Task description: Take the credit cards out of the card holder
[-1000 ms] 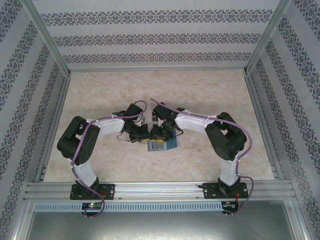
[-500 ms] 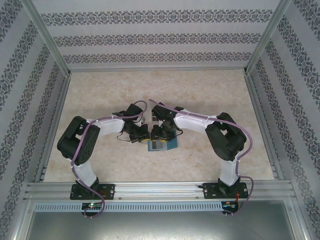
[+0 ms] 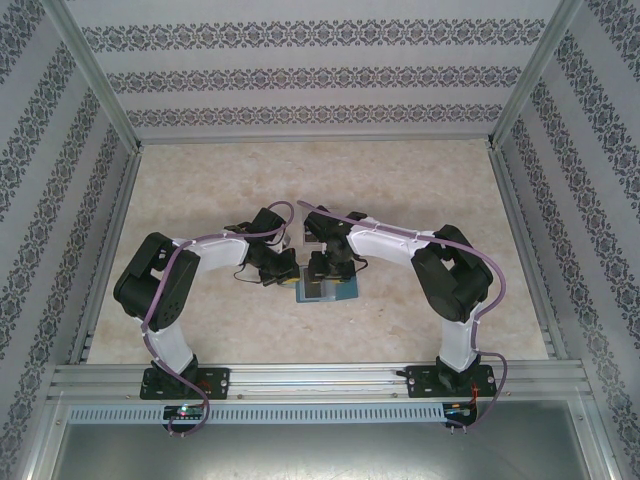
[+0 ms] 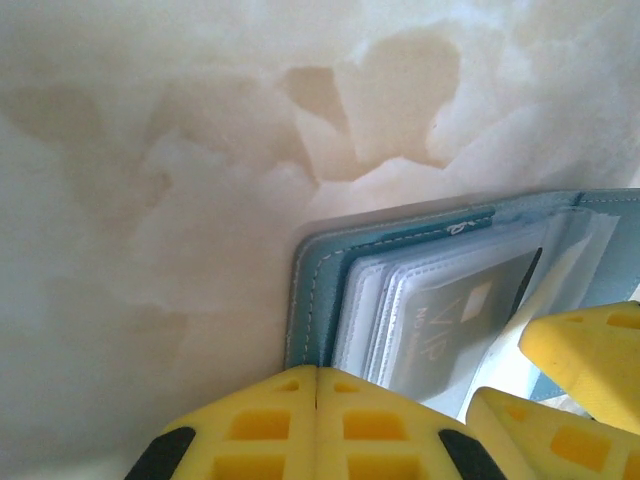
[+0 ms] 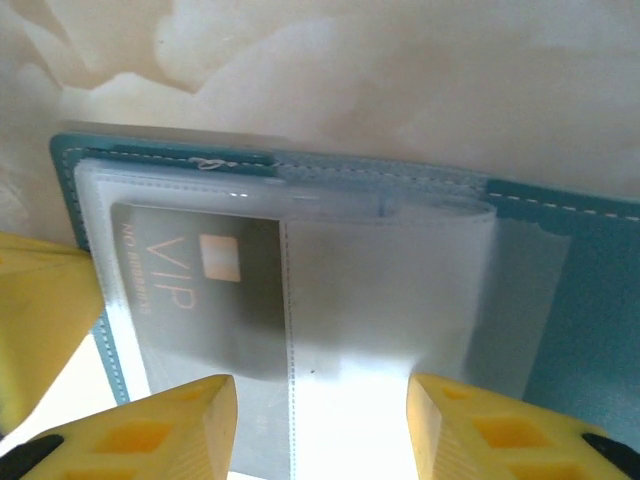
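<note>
One credit card (image 5: 190, 290) on show: dark grey, marked VIP, seated in a clear sleeve (image 5: 385, 300) of the card holder (image 5: 590, 310)

Card holder (image 3: 327, 292) lies open and flat on the tabletop (image 3: 200, 180), mid-table, just in front of both wrists

Key relation, right wrist view: card sits just ahead of the right jaws, offset toward the left-hand fingertip (image 5: 150, 430). Its long axis runs up and down the view, square to the line between the two fingertips. Which edge of the sleeve is the mouth, I cannot tell

Right jaws: open about halfway, holding nothing, poised over the sleeves, one fingertip (image 5: 500, 420) at each side of the middle seam

Left jaws: closed, pads (image 4: 315, 420) pressed together at the near left edge of the card holder (image 4: 310, 290), beside the card (image 4: 470, 310). Whether they pin the cover down or just touch it, I cannot tell

Judgement: right arm (image 3: 385, 240) is better placed for the pull, being directly over the card. Left arm (image 3: 215, 245) looks set to steady the holder. Jaws need to turn or shift left to catch a card edge
</note>
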